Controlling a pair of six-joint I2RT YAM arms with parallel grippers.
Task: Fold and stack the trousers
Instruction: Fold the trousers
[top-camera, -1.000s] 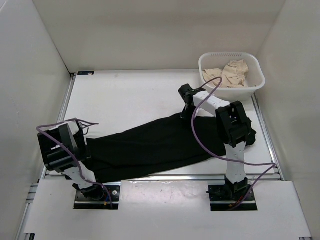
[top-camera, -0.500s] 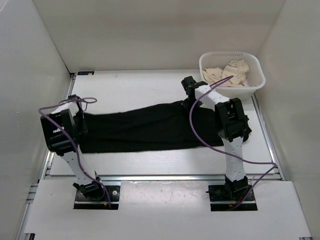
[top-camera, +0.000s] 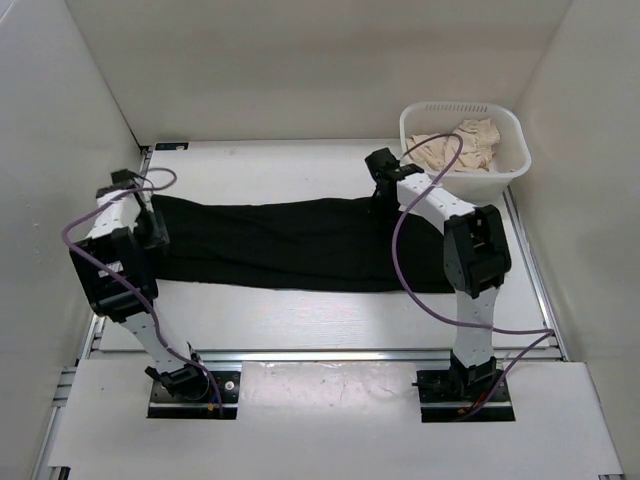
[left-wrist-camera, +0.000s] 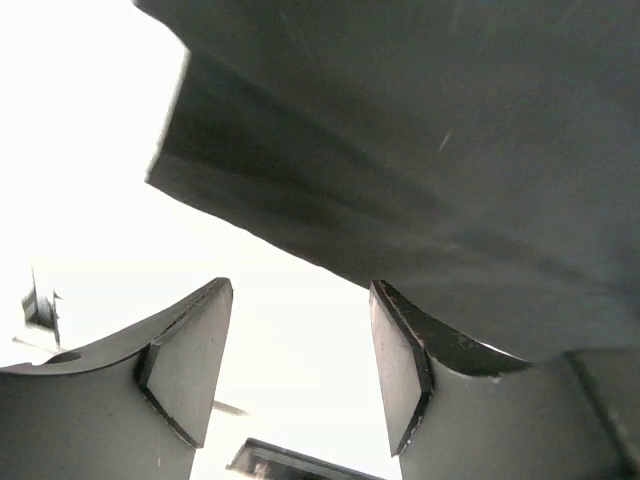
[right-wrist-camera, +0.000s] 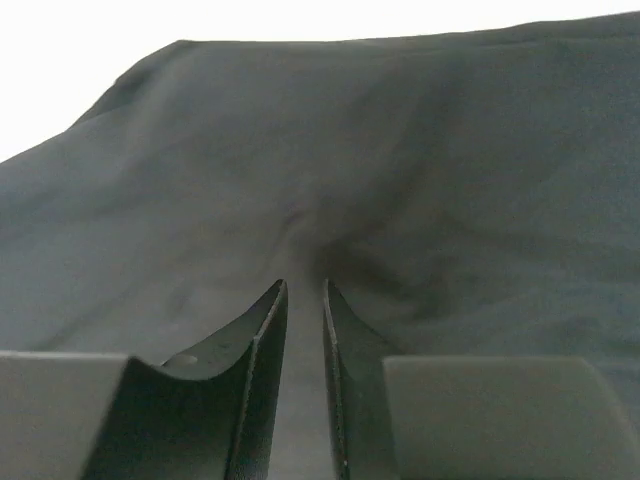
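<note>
White surface (top-camera: 300, 170), black trousers (top-camera: 290, 245) stretched flat across mid-frame, ready for folding; right gripper (right-wrist-camera: 304, 287) hovers open just above the cloth at upper right, left gripper (left-wrist-camera: 300, 290) hangs released at left

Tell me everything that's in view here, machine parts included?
trousers: one pair, black, spread lengthwise across the table
basket: one, white, far right corner
clothes: a few pieces, beige, crumpled in the basket
table: one, white
cables: two, purple, one looping along each arm
left arm: black and white, at the trousers' left end
right arm: black and white, reaching over the right end
left fingers: two, dark, apart
right fingers: two, dark, slightly apart above the trousers
</note>
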